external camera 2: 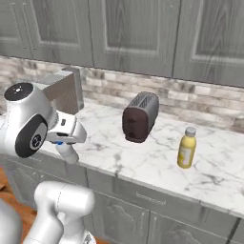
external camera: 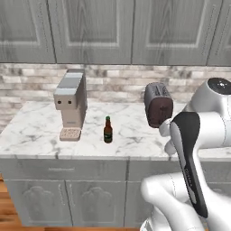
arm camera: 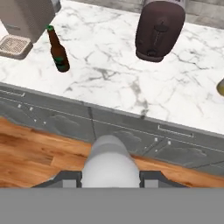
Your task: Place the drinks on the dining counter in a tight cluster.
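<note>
My claw (arm camera: 110, 175) pinches a white bottle (arm camera: 110, 164), held out over the floor. The brown beer bottle (external camera: 108, 130) and yellow juice bottle (external camera 2: 187, 147) stand well apart on the worktop (external camera: 131, 126). I'd carry it upright and steady.

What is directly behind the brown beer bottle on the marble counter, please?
Bare marble counter and the brick wall lie behind the beer bottle.
</note>
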